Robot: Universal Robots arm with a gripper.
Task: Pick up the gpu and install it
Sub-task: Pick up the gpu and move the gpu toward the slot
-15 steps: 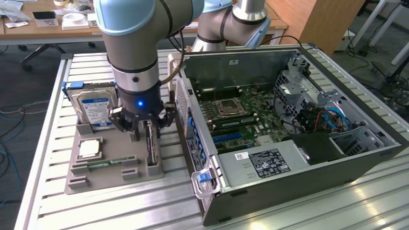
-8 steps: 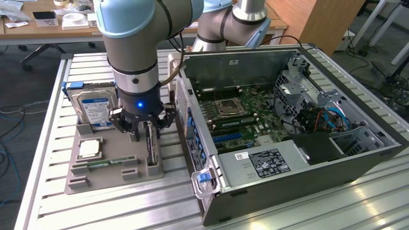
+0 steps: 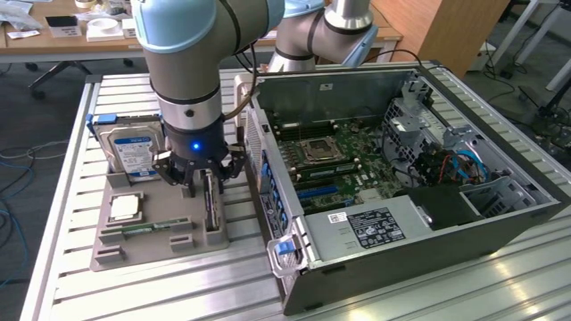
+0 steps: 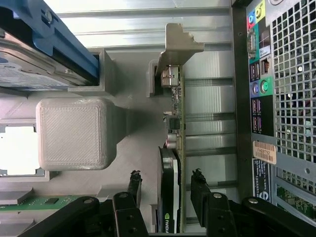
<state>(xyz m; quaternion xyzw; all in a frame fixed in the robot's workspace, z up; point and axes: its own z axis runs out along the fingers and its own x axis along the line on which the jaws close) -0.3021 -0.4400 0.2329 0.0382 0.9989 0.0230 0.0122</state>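
Observation:
The gpu (image 3: 211, 212) stands on edge in a slot of the grey holder tray (image 3: 152, 251), to the exterior view's left of the open computer case (image 3: 402, 200). In the wrist view the gpu (image 4: 176, 116) shows as a thin dark card with its black fan toward the gripper and its silver bracket (image 4: 178, 43) at the far end. My gripper (image 3: 207, 182) hangs directly over the card and is open. In the wrist view the gripper (image 4: 166, 181) straddles the fan end, one black finger (image 4: 134, 183) on each side, neither touching the card.
On the same tray stand a silver hard drive (image 3: 132, 150) in a blue bracket, a square processor (image 3: 125, 206) and a green memory stick (image 3: 147, 229). The case's rear port panel (image 4: 259, 94) lies close beside the gpu. The ribbed metal table (image 3: 428, 294) extends around it.

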